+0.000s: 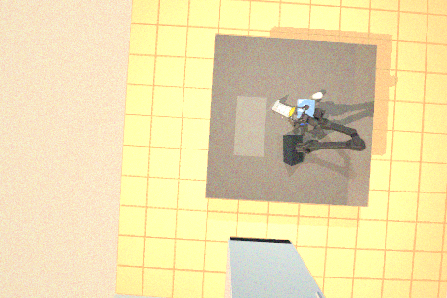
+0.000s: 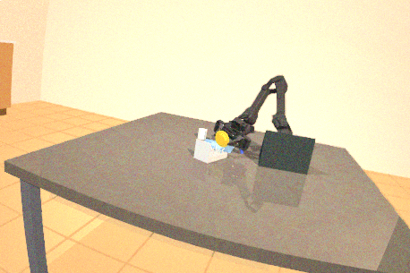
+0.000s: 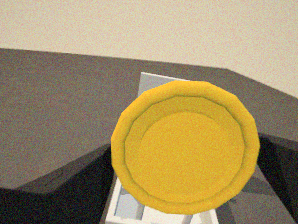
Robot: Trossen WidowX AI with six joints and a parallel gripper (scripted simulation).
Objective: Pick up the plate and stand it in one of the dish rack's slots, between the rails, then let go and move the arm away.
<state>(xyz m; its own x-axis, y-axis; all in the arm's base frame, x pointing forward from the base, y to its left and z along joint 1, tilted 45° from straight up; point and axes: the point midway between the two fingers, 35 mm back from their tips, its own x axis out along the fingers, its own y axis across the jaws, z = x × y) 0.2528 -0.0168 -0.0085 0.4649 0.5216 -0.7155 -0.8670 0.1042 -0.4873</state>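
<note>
Closest to the wrist camera, a round yellow plate [image 3: 186,147] fills most of the view, standing on edge with its shallow face turned toward the lens. The dark fingers show at its left and right edges, and the gripper [image 2: 230,136] is clamped on the plate, apparently at the rim.

Just behind and below the plate sits the white dish rack [image 3: 150,87], its pale rails running away from the camera. The plate's lower edge hangs over the rack; whether it touches a rail or has entered a slot cannot be told.

From the side view, the plate [image 2: 222,138] is a small yellow disc held low, just beside the rack [image 2: 208,149], with a small white object [image 2: 202,133] behind it. The dark arm [image 2: 269,99] folds back to its base behind a dark green box [image 2: 286,151], all on a grey table [image 2: 112,171].

The plate looks rigid and thin, probably light, with a smooth glossy surface that could slip between the fingers. The rim is the sensible place to hold it, pinched across its thickness, leaving the bottom edge free to drop between rails. Being stiff, it would not flex if it struck a rail; it could tip or twist in the grip instead.
</note>
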